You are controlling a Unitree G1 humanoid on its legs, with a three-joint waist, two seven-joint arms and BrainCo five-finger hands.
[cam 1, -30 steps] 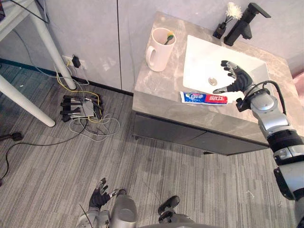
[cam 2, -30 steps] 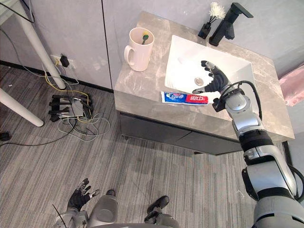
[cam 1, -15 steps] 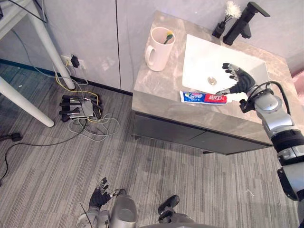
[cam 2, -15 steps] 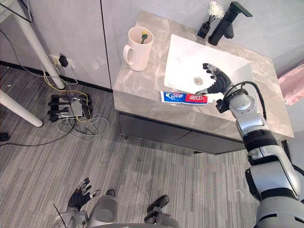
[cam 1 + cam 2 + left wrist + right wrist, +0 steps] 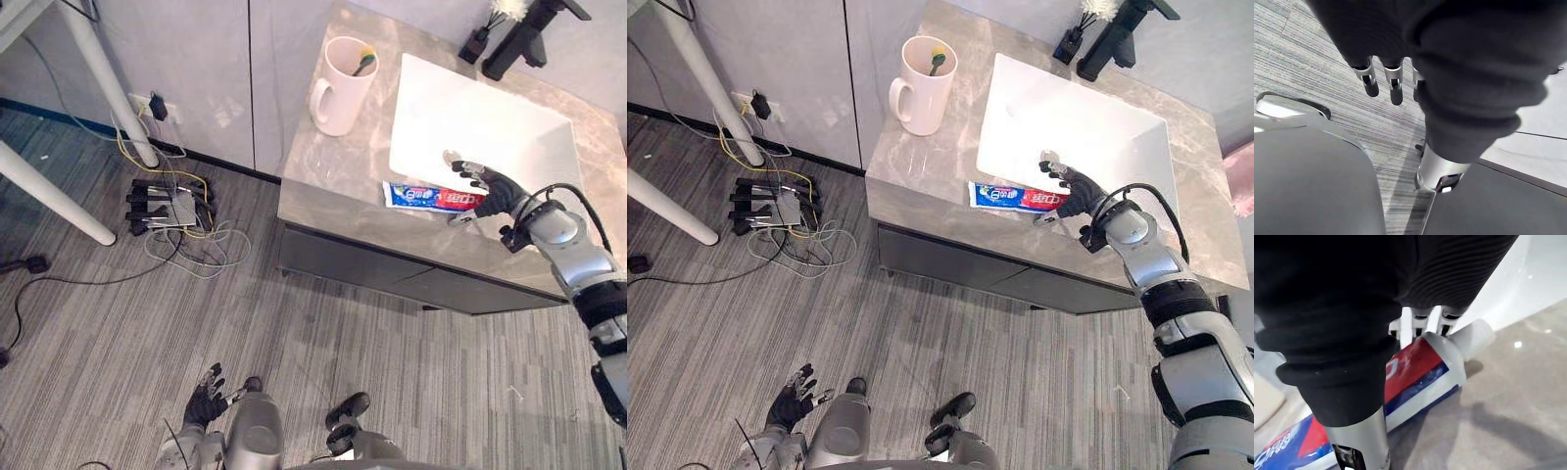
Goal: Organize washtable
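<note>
A red, white and blue toothpaste tube lies on the grey stone counter along the front edge of the white sink. My right hand hovers over the tube's capped end, open. In the right wrist view its fingers reach past the far side of the tube, with the thumb on the near side. A cream mug holding a toothbrush stands at the counter's left rear. My left hand hangs low by the floor, fingers relaxed.
A black faucet and a small black bottle with a white flower stand behind the sink. On the floor to the left lie a power strip with tangled cables and a white table leg.
The camera has shifted. My right hand has come down from over the sink's front to the tube's capped end. The tube and mug have stayed put.
</note>
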